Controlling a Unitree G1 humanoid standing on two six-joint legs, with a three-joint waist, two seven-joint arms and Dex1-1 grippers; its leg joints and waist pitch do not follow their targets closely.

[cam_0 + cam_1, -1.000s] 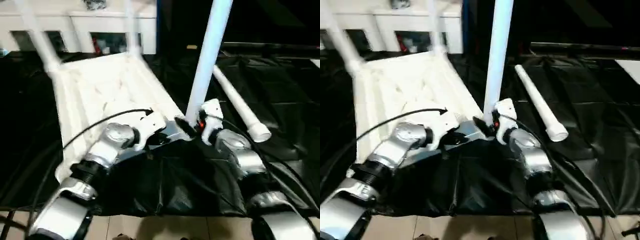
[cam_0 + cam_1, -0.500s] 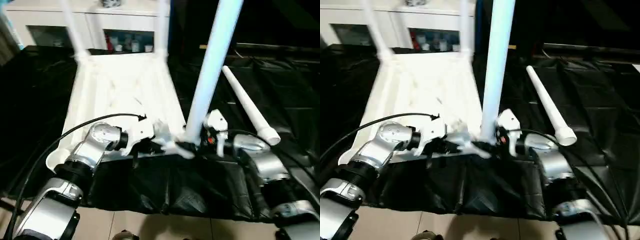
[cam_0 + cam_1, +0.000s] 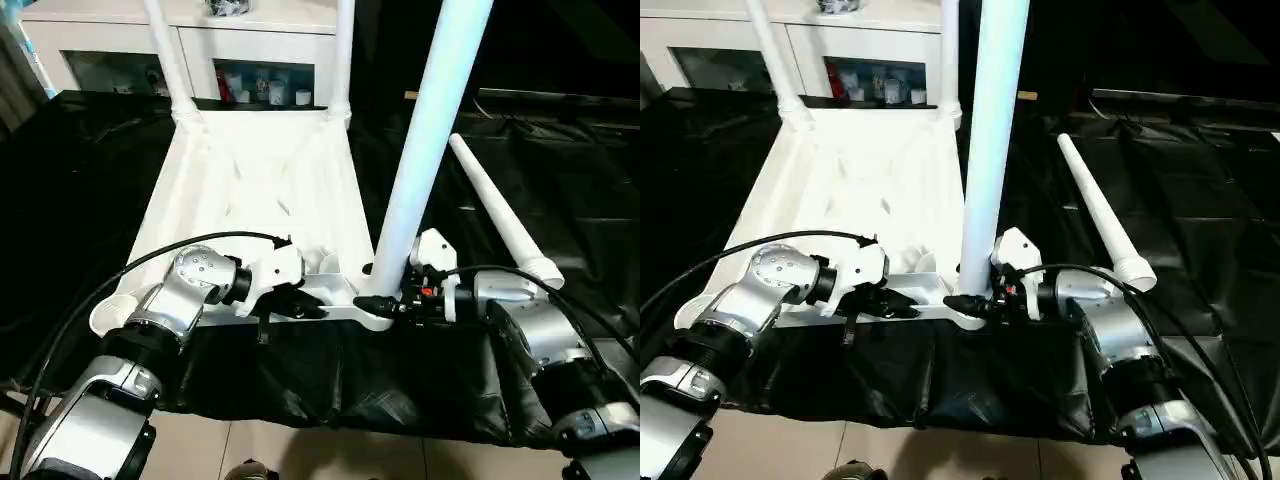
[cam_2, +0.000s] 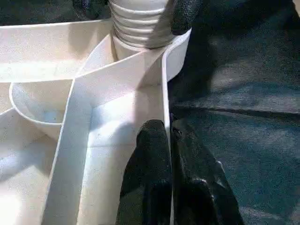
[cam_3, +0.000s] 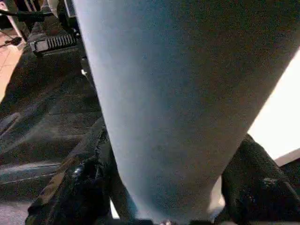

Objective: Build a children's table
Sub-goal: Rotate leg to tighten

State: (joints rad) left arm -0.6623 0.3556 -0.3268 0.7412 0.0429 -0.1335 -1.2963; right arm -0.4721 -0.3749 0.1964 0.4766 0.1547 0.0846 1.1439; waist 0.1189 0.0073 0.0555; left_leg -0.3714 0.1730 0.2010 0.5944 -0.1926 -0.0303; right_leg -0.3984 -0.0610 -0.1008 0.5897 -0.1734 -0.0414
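Upright leg (image 3: 425, 150) stands between right gripper's (image 5: 164, 187) fingers, seemingly gripped, top cropped; left gripper (image 4: 171, 154) pinches tabletop's (image 3: 250, 190) near rim.

I can read no text, label, brand or number anywhere in these views. The small items behind the glass doors of the white cabinet (image 3: 250, 85) are too tiny to make out any print, and I see no marking on the white table parts.
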